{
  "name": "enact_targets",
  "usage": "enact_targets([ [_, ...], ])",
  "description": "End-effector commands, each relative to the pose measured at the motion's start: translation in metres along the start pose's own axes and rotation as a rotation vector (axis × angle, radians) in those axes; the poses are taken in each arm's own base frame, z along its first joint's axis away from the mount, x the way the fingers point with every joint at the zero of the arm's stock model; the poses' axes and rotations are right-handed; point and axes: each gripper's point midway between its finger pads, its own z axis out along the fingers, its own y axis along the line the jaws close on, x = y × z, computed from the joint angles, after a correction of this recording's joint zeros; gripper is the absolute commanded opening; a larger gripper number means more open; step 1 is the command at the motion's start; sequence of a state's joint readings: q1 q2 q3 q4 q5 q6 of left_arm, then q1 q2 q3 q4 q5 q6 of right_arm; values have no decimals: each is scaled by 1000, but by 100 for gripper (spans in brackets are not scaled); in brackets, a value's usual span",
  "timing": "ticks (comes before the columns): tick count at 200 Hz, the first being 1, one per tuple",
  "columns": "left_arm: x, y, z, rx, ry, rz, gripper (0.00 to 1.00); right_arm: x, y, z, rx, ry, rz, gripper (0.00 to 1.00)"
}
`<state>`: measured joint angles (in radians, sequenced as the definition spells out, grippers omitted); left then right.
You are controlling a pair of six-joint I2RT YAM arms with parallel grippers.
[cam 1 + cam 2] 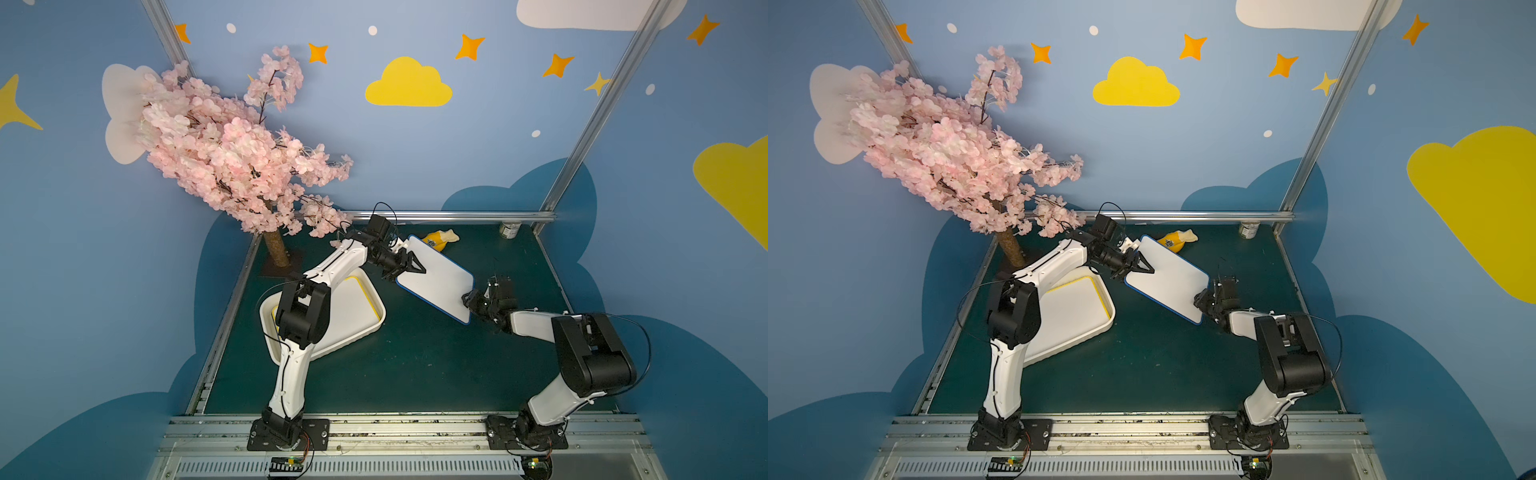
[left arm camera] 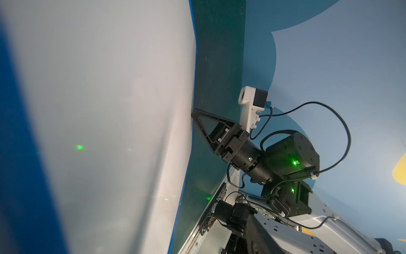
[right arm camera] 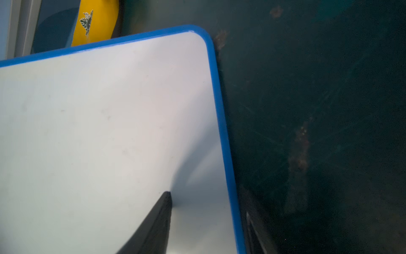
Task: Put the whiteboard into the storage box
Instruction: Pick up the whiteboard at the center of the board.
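One shallow white plastic storage box (image 1: pixel 376 328) sits at the left of the dark green surface (image 1: pixel 415 365), a yellow-edged white board (image 1: pixel 349 307) lying inside it. Just right of it, the left fingers (image 1: pixel 415 268) straddle an edge of the blue-edged rectangular whiteboard (image 1: pixel 440 286), which is raised and tilted clear of the surface; I cannot tell whether they press it. The right fingers (image 3: pixel 153 226) are open around its opposite end.

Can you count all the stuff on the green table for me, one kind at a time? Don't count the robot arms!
Whiteboards: 2 (blue-edged white rectangular whiteboard, yellow-edged white rectangular whiteboard)
White plastic storage tray: 1
Pink blossom tree: 1
Yellow and cream soft item: 1
Small metal can: 1
Total: 6
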<state>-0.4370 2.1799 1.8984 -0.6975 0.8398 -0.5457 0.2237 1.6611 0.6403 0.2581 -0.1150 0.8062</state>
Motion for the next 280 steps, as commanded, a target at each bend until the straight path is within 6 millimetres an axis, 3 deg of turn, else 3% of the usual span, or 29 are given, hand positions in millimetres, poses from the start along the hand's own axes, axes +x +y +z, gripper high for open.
enact_targets([
  [1, -2, -24, -11, 35, -39, 69, 61, 121, -79, -6, 239, 425, 71, 51],
  [35, -4, -25, -13, 28, -65, 84, 42, 121, -78, -6, 236, 424, 67, 50],
  [99, -5, -25, -14, 17, -95, 109, 28, 112, -66, -9, 190, 387, 50, 49],
  [160, -6, -34, -17, 40, -131, 131, 18, 94, -47, -26, 122, 300, 25, 49],
  [237, 1, -51, -21, 19, -215, 180, 3, 52, -16, -75, 72, 128, -109, 53],
  [280, 10, -57, -33, -3, -303, 202, 3, 30, 2, -114, 45, 31, -199, 57],
])
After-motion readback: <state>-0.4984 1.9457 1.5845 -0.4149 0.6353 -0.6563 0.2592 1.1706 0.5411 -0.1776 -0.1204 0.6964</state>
